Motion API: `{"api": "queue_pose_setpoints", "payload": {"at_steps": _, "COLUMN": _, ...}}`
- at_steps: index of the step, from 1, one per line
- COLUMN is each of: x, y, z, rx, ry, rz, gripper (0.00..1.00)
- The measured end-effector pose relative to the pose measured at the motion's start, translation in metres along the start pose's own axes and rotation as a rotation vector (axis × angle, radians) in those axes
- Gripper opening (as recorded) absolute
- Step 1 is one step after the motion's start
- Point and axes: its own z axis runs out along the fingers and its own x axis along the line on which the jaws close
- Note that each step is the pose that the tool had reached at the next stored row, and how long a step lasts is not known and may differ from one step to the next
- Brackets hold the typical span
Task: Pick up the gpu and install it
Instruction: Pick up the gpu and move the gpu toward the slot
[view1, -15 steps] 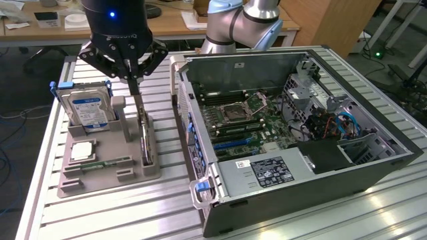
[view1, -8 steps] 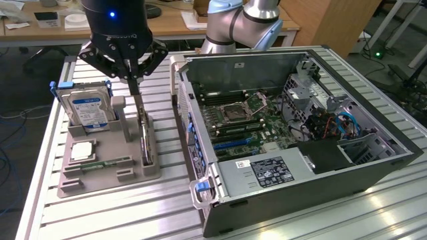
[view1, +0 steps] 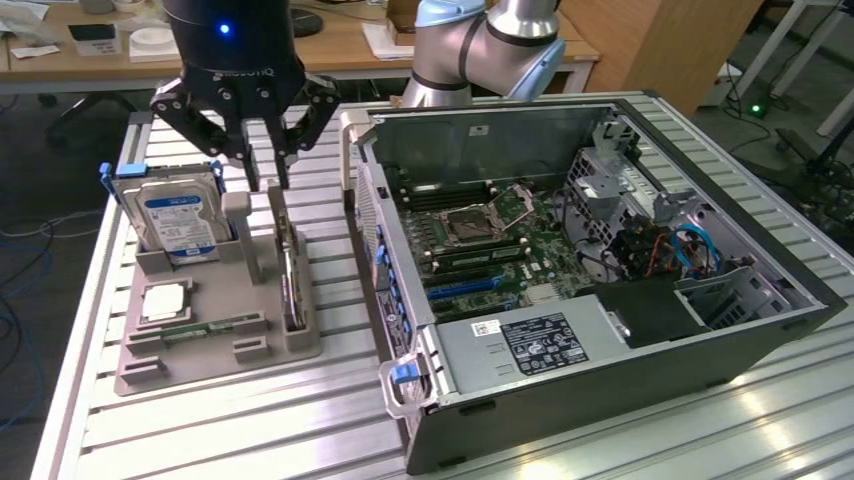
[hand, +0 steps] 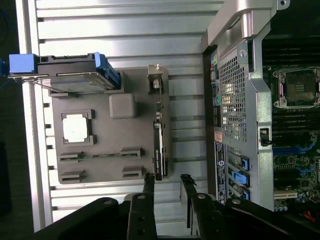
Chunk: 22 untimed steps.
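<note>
While the hand (view1: 266, 183) hung over the grey holder (view1: 214, 352) on the counter (view1: 267, 430), its fingers stood apart and released, with nothing between them. The gpu (view1: 288, 270) stood on edge in the holder's slot, on the side nearest the open computer case (view1: 694, 330), untouched and not yet lifted. Beside it in the same holder were the hard drive (view1: 180, 220), upright, and a memory stick (view1: 214, 327), standing on its long edge.

From the wrist view, the card (hand: 159, 150) sat closer to one finger (hand: 149, 182) than to the other, rather than midway in the hand's (hand: 167, 177) gap. A good grasp probably called for centring that gap across the card's thin top edge, so both pads would meet its flat faces squarely and together. Coming down straight looked wise; a finger landing on the edge could tip the card or jam it in the slot. The card seemed thin and stiff, so a firm, modest pinch and a straight vertical pull should have freed it cleanly.
</note>
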Motion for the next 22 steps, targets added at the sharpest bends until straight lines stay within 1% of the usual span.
{"api": "queue_pose_setpoints", "payload": {"at_steps": 2, "x": 0.0000, "y": -0.0001, "z": 0.0000, "rx": 0.0009, "ry": 0.0000, "rz": 0.000, "gripper": 0.41}}
{"api": "queue_pose_setpoints", "payload": {"at_steps": 3, "x": 0.0000, "y": -0.0001, "z": 0.0000, "rx": 0.0009, "ry": 0.0000, "rz": 0.000, "gripper": 0.41}}
{"api": "queue_pose_setpoints", "payload": {"at_steps": 5, "x": 0.0000, "y": 0.0000, "z": 0.0000, "rx": 0.0011, "ry": 0.0000, "rz": 0.000, "gripper": 0.53}}
{"api": "queue_pose_setpoints", "payload": {"at_steps": 6, "x": 0.0000, "y": 0.0000, "z": 0.0000, "rx": 0.0010, "ry": 0.0000, "rz": 0.000, "gripper": 0.53}}
{"api": "queue_pose_setpoints", "payload": {"at_steps": 7, "x": 0.0000, "y": 0.0000, "z": 0.0000, "rx": 0.0017, "ry": -0.0001, "rz": -0.001, "gripper": 0.58}}
{"api": "queue_pose_setpoints", "payload": {"at_steps": 8, "x": 0.0000, "y": 0.0000, "z": 0.0002, "rx": 0.0022, "ry": 0.0001, "rz": -0.007, "gripper": 0.58}}
{"api": "queue_pose_setpoints", "payload": {"at_steps": 9, "x": 0.0000, "y": 0.0000, "z": 0.0004, "rx": 0.0021, "ry": 0.0006, "rz": -0.019, "gripper": 0.65}}
{"api": "queue_pose_setpoints", "payload": {"at_steps": 15, "x": -0.0001, "y": -0.0001, "z": 0.0042, "rx": 0.0004, "ry": 0.0040, "rz": -0.094, "gripper": 0.65}}
{"api": "queue_pose_setpoints", "payload": {"at_steps": 18, "x": -0.0001, "y": 0.0015, "z": 0.0060, "rx": 0.0011, "ry": 0.0043, "rz": -0.103, "gripper": 0.65}}
{"api": "queue_pose_setpoints", "payload": {"at_steps": 22, "x": 0.0003, "y": 0.0075, "z": 0.0072, "rx": 0.0009, "ry": 0.0044, "rz": -0.104, "gripper": 0.65}}
